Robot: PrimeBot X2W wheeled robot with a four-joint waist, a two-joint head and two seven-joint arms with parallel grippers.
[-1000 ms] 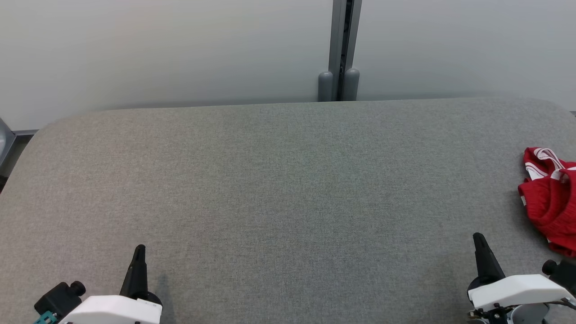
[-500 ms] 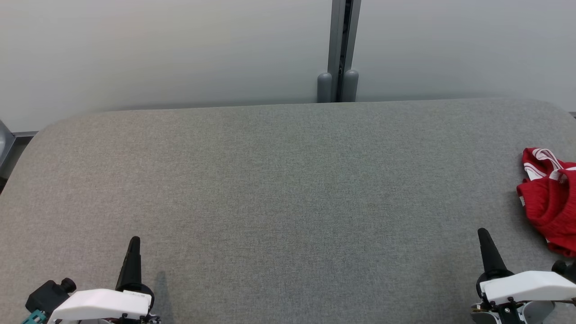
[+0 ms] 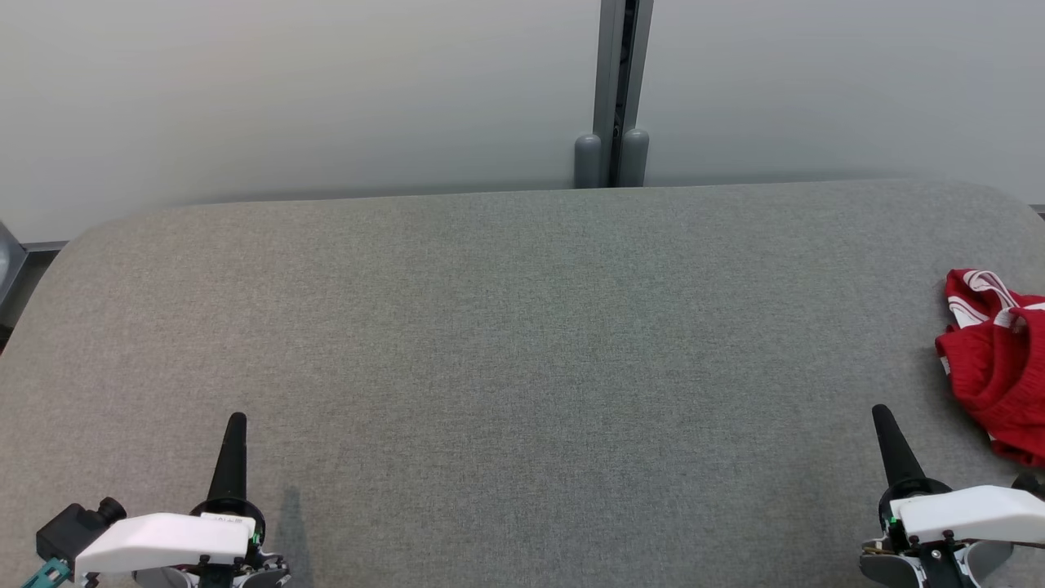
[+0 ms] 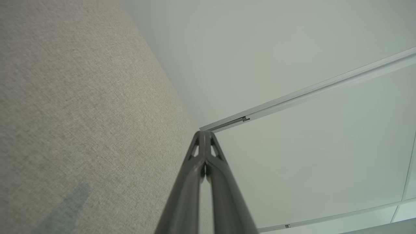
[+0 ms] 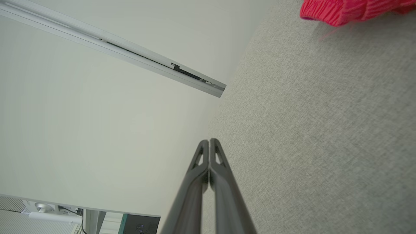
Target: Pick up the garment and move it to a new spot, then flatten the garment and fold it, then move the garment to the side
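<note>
The garment (image 3: 996, 359) is a crumpled red knit piece with white stripes, lying at the right edge of the grey fabric-covered table (image 3: 522, 327), partly cut off by the frame. Its red edge (image 5: 351, 11) also shows at the top of the right wrist view. My right gripper (image 3: 883, 412) hovers at the lower right, shut and empty, a short way left of and nearer than the garment. My left gripper (image 3: 236, 420) is at the lower left, shut with nothing in it. Both pairs of fingers (image 4: 204, 136) (image 5: 209, 143) are pressed together in the wrist views.
A pale wall with a grey vertical post (image 3: 614, 90) stands behind the table's far edge. The table's rounded left corner (image 3: 73, 245) drops off to the floor. Wide bare grey surface lies between the two grippers.
Both grippers' fingertips have risen a little in the head view, the left one shifting slightly left. The garment lies as before.
</note>
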